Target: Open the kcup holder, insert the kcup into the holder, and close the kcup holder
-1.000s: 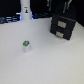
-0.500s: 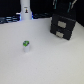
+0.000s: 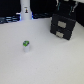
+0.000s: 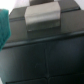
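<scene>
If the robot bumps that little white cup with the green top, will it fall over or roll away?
Probably. The kcup looks tiny and light next to the kcup holder, so a bump would likely slide or tip it. It stands upright, alone on the smooth white table. Its round shape suggests it might roll once tipped.

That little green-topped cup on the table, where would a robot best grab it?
Probably from straight above, pinching the white sides of the kcup just under its green top. It stands upright and alone on the table, so nothing crowds its sides, and its small round body suits fingers closing across it.
</scene>
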Motion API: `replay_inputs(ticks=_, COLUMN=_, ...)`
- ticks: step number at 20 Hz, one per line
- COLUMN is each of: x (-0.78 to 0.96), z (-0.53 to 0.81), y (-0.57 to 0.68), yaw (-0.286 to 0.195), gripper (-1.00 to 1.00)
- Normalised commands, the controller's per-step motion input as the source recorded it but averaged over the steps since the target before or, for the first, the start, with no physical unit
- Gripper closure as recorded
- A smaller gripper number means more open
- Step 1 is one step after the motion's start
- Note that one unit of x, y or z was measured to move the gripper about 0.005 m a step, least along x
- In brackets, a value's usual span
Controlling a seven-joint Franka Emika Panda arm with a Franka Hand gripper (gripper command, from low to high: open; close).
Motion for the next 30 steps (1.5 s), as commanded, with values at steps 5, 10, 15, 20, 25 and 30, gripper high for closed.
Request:
replay_inputs(ticks=5, x=-0.13, z=-0.39, y=0.15, yaw=-0.01, gripper=-1.0)
replay_inputs(ticks=10, x=-0.12, z=-0.4, y=0.19, yaw=-0.007, gripper=-1.0)
replay_inputs(ticks=15, x=-0.17, z=-0.45, y=0.19, yaw=-0.004, gripper=-1.0)
replay_inputs(ticks=20, x=-0.26, z=-0.42, y=0.08, yaw=0.01, gripper=-1.0)
replay_inputs(ticks=25, x=-0.27, z=-0.31, y=0.04, yaw=0.027, gripper=-1.0)
replay_inputs(ticks=30, x=-0.09, z=-0.07, y=0.01, yaw=-0.004, gripper=1.0)
